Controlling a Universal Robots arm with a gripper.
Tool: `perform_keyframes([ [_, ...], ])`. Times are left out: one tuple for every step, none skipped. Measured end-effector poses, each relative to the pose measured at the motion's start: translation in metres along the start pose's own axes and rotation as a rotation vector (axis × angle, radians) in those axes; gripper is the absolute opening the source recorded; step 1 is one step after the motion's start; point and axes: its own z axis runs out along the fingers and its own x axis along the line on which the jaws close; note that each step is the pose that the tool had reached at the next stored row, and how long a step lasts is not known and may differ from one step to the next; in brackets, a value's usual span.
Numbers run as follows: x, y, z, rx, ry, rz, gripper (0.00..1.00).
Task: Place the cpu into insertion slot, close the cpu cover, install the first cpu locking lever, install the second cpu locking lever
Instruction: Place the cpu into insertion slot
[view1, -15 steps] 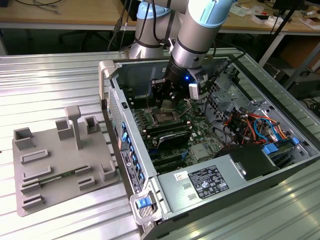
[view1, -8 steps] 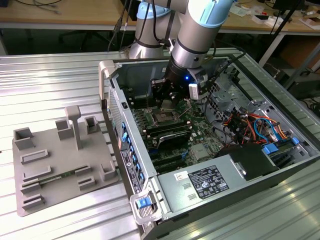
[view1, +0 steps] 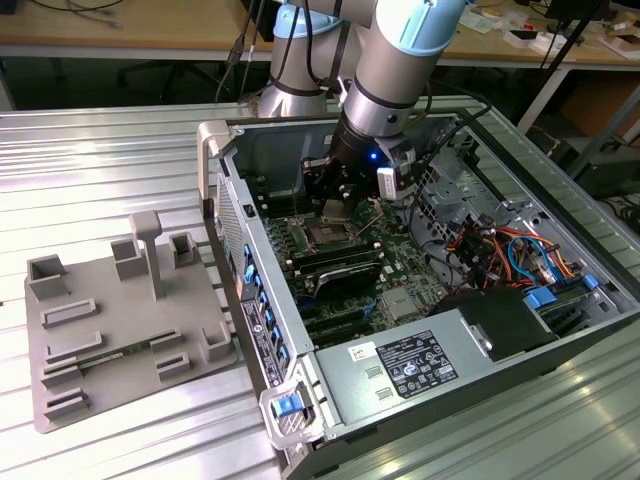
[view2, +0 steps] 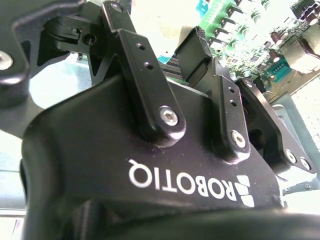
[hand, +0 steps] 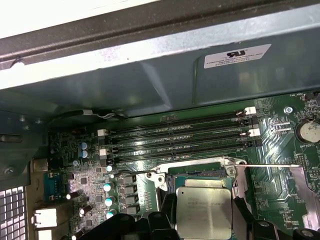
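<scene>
The gripper (view1: 335, 205) reaches down into the open case (view1: 245, 230), low over the board (view1: 400, 270) and just above the slot (view1: 328, 237). In the first wrist view its two black fingers (hand: 241, 212) are closed on the cpu (hand: 204, 212), one against each side edge. The chip lies flat between them with its dull silver top facing up. The slot (hand: 199, 173) shows just past the chip's far edge as a dark strip inside a bright metal rim, so the cpu hangs over or right beside it. Whether it touches the socket cannot be told. A thin lever (hand: 265, 165) runs out from the rim's corner, and the long memory slots (hand: 175, 140) lie beyond, toward the case wall. In the exterior view the slot's centre looks dark. A grey tray (view1: 110, 330) sits on the table (view1: 120, 160) at that view's left, well apart from the case.
</scene>
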Motion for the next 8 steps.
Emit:
perform_keyframes([
  [0.0, 0.0, 0.0, 0.0, -0.0001, 0.0, 0.55],
  [0.0, 0.0, 0.0001, -0.0001, -0.0001, 0.001, 0.55],
  [0.0, 0.0, 0.0001, -0.0001, -0.0001, 0.002, 0.55],
  [0.0, 0.0, 0.0001, -0.0001, -0.0002, 0.003, 0.55],
  [0.0, 0.0, 0.0001, -0.0001, -0.0003, 0.004, 0.55],
  [0.0, 0.0, 0.0001, -0.0001, -0.0004, 0.004, 0.55],
  [0.0, 0.0, 0.0001, -0.0001, -0.0004, 0.004, 0.55],
  [0.0, 0.0, 0.0001, -0.0001, -0.0004, 0.005, 0.55],
])
